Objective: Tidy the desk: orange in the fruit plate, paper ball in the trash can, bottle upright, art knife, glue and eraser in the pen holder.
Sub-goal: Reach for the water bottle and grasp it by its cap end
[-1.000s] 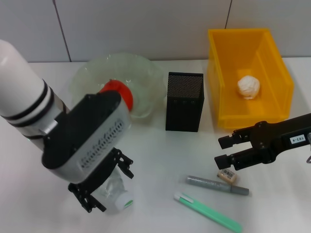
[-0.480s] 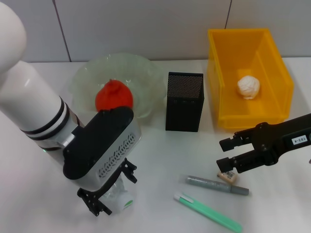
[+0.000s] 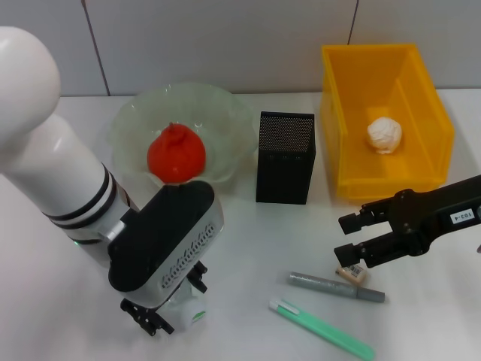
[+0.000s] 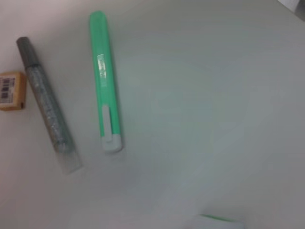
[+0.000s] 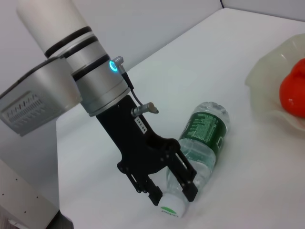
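1. Bottle [image 5: 202, 143]: clear ribbed plastic, dark green label with small white print too fine to read, white cap with a green mark; lying on its side on the white desk [image 3: 248, 248], at the near left in the head view, mostly hidden there under the left arm.
2. Left gripper [image 5: 174, 188]: black fingers [image 5: 186, 177] spread open, one on each side of the bottle's neck just behind the cap, tips down near the desk.
3. Right gripper [image 3: 347, 235]: black, fingers apart and holding nothing, hovering well above the desk at the near right; white tag on the arm, writing not legible.
4. Orange [image 3: 176, 153]: red-orange, round with a puckered peak, sitting inside the fruit plate [image 3: 225, 120], a pale-green translucent glass bowl with a wavy rim.
5. Paper ball [image 3: 384, 134]: white, crumpled, resting on the floor of the trash can [image 3: 338, 143], a bright yellow rectangular plastic bin with sloped walls.
6. Pen holder [image 3: 285, 158]: black metal mesh, square, upright between bowl and bin.
7. Eraser: small tan block with a barcode label, touching or nearly touching one end of the grey glitter stick [image 3: 336, 286].
8. Green slim knife-like stick [image 3: 322, 329]: smooth mint plastic with a white end, lying near the grey one, roughly parallel.
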{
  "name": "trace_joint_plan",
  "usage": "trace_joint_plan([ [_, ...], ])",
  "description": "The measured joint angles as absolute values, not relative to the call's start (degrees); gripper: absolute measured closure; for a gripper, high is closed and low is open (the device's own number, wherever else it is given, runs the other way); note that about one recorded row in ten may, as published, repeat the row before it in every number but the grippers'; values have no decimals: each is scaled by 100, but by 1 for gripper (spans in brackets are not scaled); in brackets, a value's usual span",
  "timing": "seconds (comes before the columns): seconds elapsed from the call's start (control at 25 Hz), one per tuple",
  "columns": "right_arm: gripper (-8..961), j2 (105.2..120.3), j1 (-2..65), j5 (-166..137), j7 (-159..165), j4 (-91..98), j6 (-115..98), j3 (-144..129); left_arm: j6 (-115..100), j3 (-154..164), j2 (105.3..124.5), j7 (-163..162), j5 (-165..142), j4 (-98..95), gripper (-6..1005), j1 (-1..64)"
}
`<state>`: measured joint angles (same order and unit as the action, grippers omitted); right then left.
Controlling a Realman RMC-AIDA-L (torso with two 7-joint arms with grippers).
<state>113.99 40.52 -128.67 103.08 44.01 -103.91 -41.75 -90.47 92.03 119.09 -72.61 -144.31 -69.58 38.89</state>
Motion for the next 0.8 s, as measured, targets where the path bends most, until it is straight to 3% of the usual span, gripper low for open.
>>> trace_joint_plan([
  [0.64, 171, 11343, 4054, -12885, 10295, 4385, -10374, -4182, -8790, 9477, 11909, -7356, -14451, -6941, 360, 3835],
  [0.8, 171, 11331, 4058, -12885, 10293, 4368, -10372, -4204, -8788, 9520, 11909, -7393, -14446, -6941, 508, 3823],
])
